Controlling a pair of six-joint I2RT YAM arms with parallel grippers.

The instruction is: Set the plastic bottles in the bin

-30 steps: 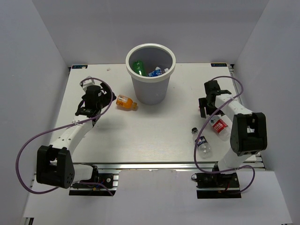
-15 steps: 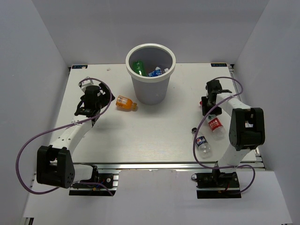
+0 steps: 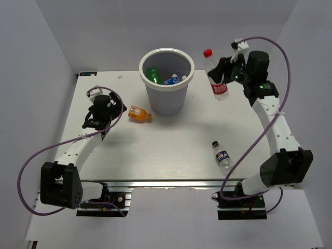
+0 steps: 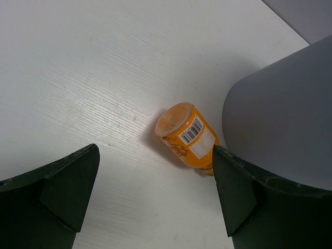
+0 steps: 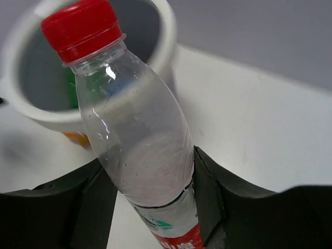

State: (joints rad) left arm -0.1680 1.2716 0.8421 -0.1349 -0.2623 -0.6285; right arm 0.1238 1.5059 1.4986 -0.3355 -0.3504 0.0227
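My right gripper (image 3: 222,78) is raised to the right of the bin (image 3: 166,81) and shut on a clear bottle with a red cap and red label (image 3: 215,74). In the right wrist view that bottle (image 5: 136,140) sits between both fingers, its cap pointing toward the bin's rim (image 5: 167,28). A green bottle (image 3: 153,73) and a blue-labelled bottle (image 3: 173,80) lie inside the bin. The stubby orange bottle (image 3: 139,113) lies on its side left of the bin's foot. My left gripper (image 4: 155,194) hovers open just short of the orange bottle (image 4: 188,137). A clear blue-labelled bottle (image 3: 222,155) lies at the front right.
The white table (image 3: 171,150) is walled in by grey panels on the left, right and back. Purple cables loop off both arms. The bin's grey wall (image 4: 282,114) stands right beside the left gripper's right finger.
My right gripper closed on the red-labelled bottle on the table at the right, then lifted it up and back toward the bin. The left arm has stayed still.
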